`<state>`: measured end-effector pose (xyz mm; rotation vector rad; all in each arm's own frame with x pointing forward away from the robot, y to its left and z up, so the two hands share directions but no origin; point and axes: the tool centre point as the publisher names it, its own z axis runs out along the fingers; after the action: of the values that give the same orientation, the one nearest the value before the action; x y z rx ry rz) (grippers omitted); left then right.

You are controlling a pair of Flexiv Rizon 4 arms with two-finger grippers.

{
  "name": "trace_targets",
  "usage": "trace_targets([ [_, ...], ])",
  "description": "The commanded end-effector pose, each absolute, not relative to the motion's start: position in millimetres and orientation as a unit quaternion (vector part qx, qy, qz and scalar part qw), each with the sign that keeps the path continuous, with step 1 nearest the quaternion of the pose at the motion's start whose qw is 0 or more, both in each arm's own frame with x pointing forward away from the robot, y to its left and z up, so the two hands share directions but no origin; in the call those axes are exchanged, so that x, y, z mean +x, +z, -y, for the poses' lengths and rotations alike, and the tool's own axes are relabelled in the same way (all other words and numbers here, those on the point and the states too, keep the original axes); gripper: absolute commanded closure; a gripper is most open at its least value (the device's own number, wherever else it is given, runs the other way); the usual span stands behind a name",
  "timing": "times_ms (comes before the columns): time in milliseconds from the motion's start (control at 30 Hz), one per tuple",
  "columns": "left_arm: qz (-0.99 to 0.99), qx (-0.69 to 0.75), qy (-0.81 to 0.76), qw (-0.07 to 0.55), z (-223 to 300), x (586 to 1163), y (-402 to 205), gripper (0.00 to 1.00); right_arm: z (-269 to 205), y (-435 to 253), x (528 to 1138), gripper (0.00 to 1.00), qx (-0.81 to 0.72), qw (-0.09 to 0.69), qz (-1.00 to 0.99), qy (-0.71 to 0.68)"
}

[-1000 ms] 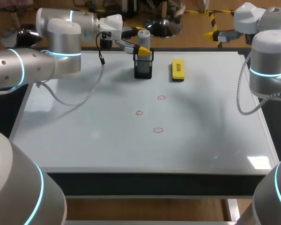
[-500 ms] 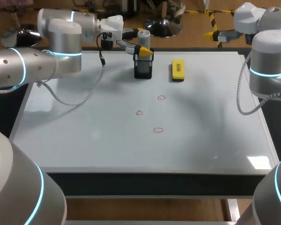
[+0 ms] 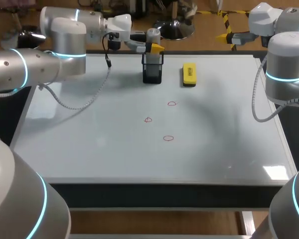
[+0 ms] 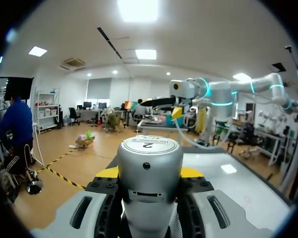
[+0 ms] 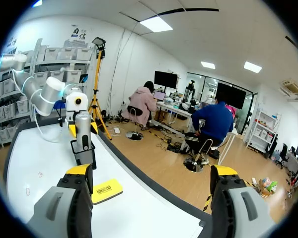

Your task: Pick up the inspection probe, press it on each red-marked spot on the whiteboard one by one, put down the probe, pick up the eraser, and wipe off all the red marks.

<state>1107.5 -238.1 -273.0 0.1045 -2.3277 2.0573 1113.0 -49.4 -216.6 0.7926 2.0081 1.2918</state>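
L tool (image 3: 154,46) tight round probe (image 3: 153,35)

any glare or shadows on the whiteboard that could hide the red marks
Head view: a bright glare patch sits at the near right corner of the whiteboard, far from the red marks, which show plainly. Left wrist view: a lamp's reflection on the whiteboard beyond the probe; no marks visible there.

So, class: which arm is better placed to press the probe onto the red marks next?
Left. The left end effector grips the probe at the black holder. The right end effector is open and empty, off at the table's far right corner.
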Motion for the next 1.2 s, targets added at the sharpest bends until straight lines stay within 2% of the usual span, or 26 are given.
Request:
trace_targets([
  [33,0.749,0.029,0.662,0.013,237.8,1105.9,-264.8,1.00,49.7,-216.7,1113.3,0.00,0.300,0.307,-0.760,0.488],
  [1200,0.738,0.015,0.674,0.007,229.7,1093.8,-202.2,1.00,49.7,-216.7,1113.3,0.00,0.300,0.307,-0.760,0.488],
])
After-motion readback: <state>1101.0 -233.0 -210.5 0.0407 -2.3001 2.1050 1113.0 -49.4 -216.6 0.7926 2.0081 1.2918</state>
